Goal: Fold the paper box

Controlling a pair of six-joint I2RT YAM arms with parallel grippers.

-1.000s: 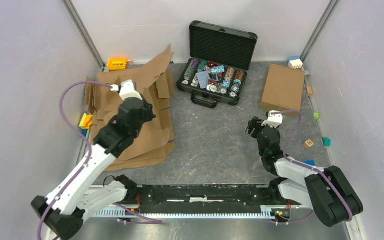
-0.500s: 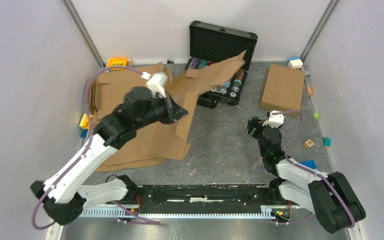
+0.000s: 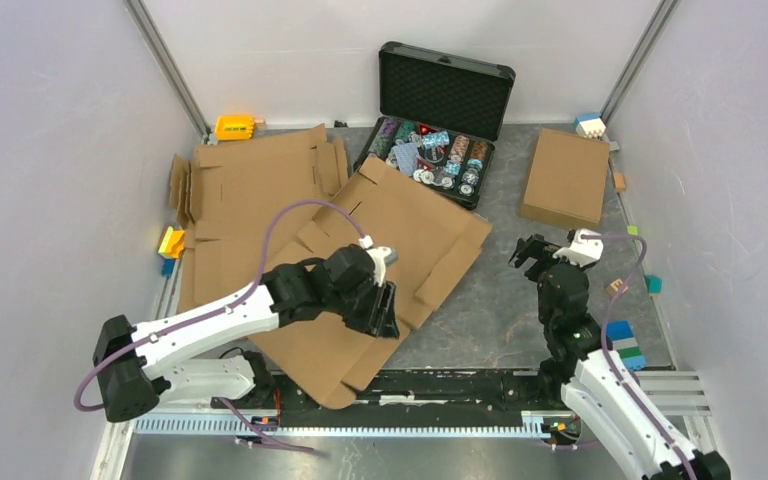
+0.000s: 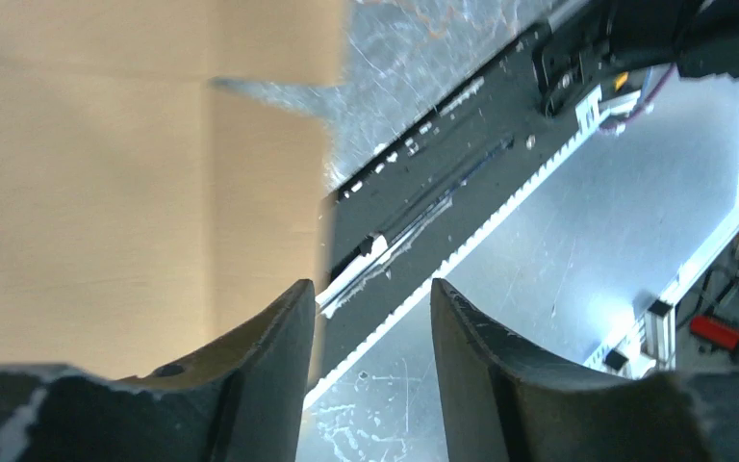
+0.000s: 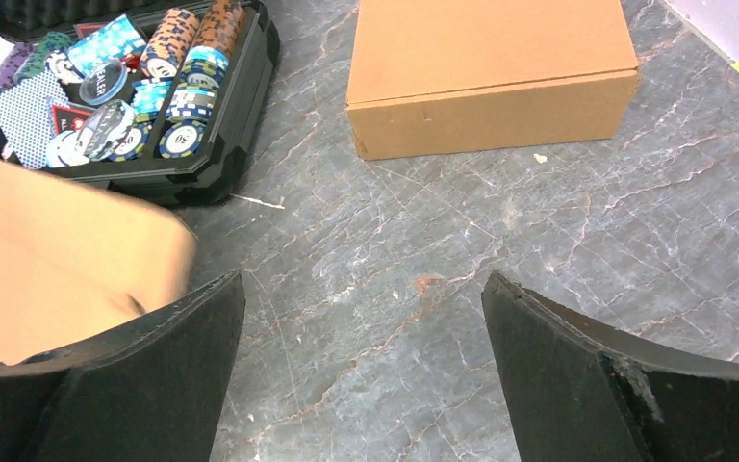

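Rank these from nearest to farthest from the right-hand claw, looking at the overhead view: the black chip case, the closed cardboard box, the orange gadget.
From the right gripper:
1. Closed cardboard box, just beyond it, on the right side.
2. Black case of poker chips, back centre.
3. Orange gadget, far back-left corner.

A round black-and-clear plastic button [image 5: 106,82], lying among the chips in the open black hard case [image 5: 250,67] at the far left of the right wrist view, reads "DEALER". A blue-and-white round poker chip [image 5: 182,138] at that case's near edge carries the number "50". Other chip and card markings are too small to read.
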